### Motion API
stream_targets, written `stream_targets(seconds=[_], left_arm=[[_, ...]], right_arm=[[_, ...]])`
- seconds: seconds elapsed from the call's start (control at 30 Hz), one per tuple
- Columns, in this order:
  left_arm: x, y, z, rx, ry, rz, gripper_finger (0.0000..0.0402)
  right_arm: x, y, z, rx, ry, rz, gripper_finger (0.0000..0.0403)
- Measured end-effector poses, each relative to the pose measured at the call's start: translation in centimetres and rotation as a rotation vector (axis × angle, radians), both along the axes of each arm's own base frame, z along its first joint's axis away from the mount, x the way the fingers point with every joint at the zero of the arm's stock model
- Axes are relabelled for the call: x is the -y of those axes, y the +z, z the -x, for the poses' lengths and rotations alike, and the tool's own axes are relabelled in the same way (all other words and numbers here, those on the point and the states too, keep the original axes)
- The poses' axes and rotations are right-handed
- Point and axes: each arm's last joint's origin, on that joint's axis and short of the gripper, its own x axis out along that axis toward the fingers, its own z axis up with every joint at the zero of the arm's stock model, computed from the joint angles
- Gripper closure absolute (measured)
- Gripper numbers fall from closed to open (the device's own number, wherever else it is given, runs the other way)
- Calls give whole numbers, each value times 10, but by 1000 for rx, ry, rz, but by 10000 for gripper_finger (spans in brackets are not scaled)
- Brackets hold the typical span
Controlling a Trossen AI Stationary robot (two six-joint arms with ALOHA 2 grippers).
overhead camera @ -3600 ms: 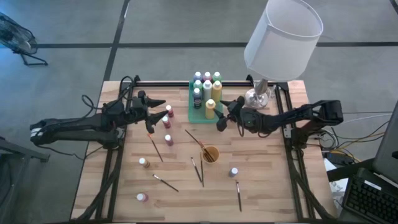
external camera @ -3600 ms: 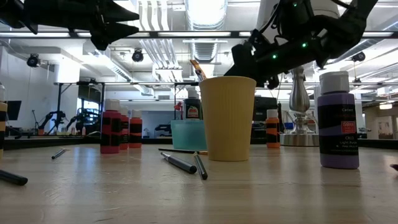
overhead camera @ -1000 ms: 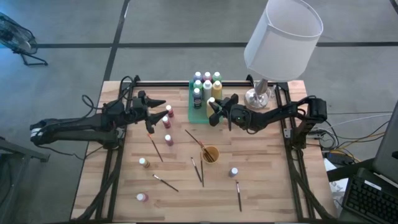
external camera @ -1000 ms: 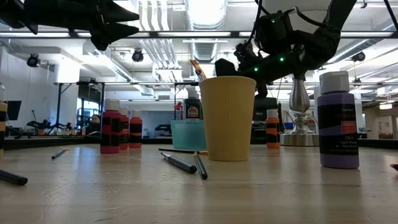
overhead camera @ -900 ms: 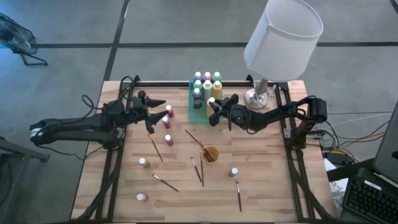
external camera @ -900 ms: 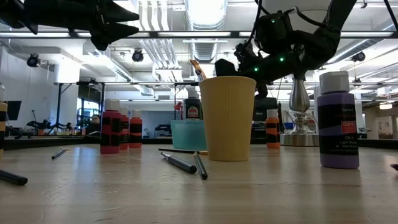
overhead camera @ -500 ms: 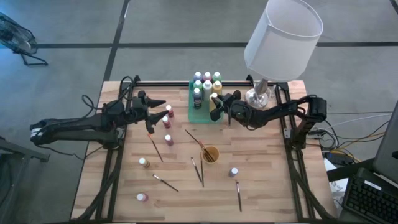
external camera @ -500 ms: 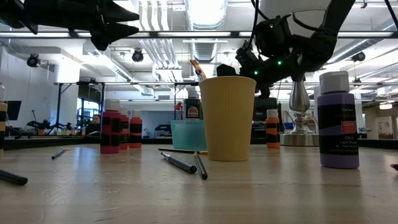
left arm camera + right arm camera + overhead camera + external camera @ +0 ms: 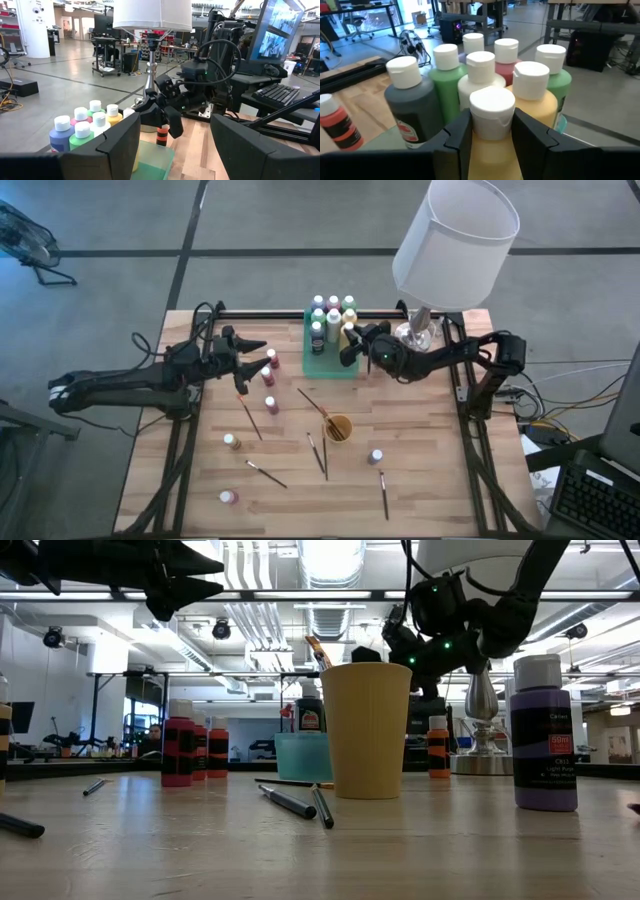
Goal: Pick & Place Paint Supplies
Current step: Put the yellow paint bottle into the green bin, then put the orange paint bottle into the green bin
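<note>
My right gripper (image 9: 349,342) is shut on a yellow paint bottle with a white cap (image 9: 492,105). It holds the bottle over the translucent green tray (image 9: 322,366), right beside several capped bottles (image 9: 332,314) that stand upright in it. Several red and pink bottles (image 9: 269,377) stand on the wood left of the tray, and thin brushes (image 9: 250,418) lie flat on the tabletop. My left gripper (image 9: 258,348) hangs open above the red bottles, with nothing between its fingers. My right gripper pinches the yellow bottle between its two fingers (image 9: 457,137), at the shoulder just below the cap (image 9: 492,142). The fingers come from the table's right, roughly level. The bottle stands upright; the gripper hides whether its base rests on the tray.
A tall lamp (image 9: 455,240) stands at the far right, its base (image 9: 415,335) close to my right arm. Near the middle is an orange-yellow cup (image 9: 338,427) with a brush in it. A purple bottle (image 9: 375,457) and two small bottles (image 9: 232,442) stand nearer the front.
My right gripper has moved toward the table's far edge with the yellow bottle, from the near part of the tray up against the group of bottles. The bottle has stayed upright.
</note>
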Motion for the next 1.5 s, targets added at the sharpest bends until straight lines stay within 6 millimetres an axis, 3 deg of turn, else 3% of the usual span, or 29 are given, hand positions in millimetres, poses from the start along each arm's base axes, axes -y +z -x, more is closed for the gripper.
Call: stream_targets(seconds=[0.63,1.23,1.5], left_arm=[[0,0,0,0,0,0,154],[0,0,0,-1,0,0,154],[0,0,0,-1,0,0,154]], right_arm=[[4,-1,2,-23,-5,-3,276],[1,0,2,-40,7,3,170],[-8,17,3,-38,35,64,146]])
